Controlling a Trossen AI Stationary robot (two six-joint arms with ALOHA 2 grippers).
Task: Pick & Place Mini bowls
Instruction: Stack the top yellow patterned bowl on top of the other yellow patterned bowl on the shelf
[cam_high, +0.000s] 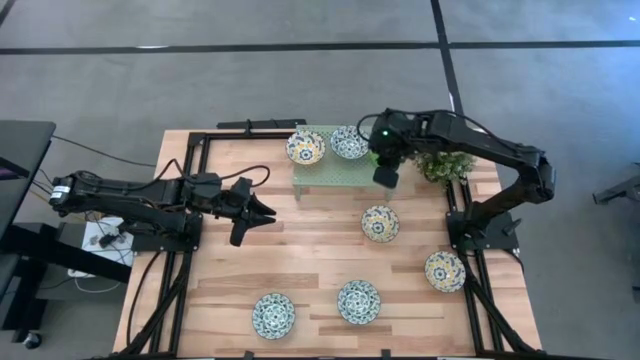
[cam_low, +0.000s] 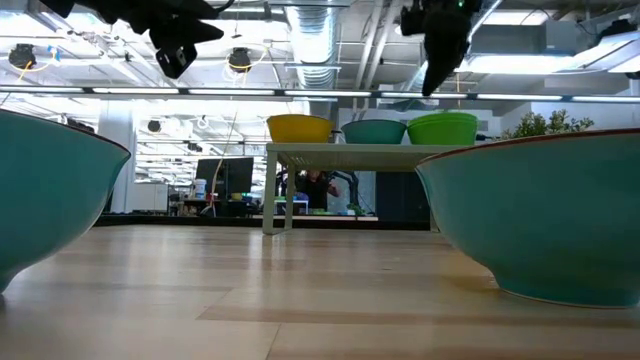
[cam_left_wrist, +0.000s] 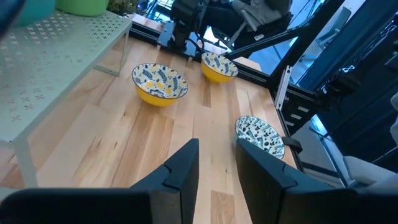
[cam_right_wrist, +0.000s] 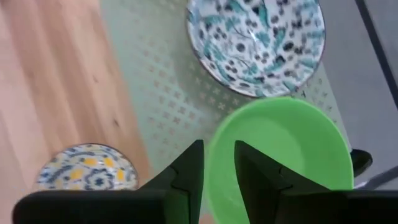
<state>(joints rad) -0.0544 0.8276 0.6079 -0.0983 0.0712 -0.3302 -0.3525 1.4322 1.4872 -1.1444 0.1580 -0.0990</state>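
Note:
The pale-green mesh rack (cam_high: 335, 172) carries three mini bowls: two patterned ones (cam_high: 305, 147) (cam_high: 348, 142) and a plain green one (cam_right_wrist: 280, 155), which rests on its base at the rack's right end. My right gripper (cam_right_wrist: 219, 165) is open above the green bowl's rim (cam_right_wrist: 214, 149); in the low view its fingertips (cam_low: 430, 88) hang clear of the bowl (cam_low: 443, 128). Several patterned bowls stand on the table (cam_high: 380, 222) (cam_high: 445, 270) (cam_high: 358, 300) (cam_high: 273, 315). My left gripper (cam_high: 255, 212) is open, raised above the table's left half, touching nothing.
A small bushy potted plant (cam_high: 445, 165) stands just right of the rack, close to my right arm. Black frame rails (cam_high: 190, 200) run along the table's left and right sides. Bare wood (cam_high: 300, 250) lies between the left gripper and the near bowls.

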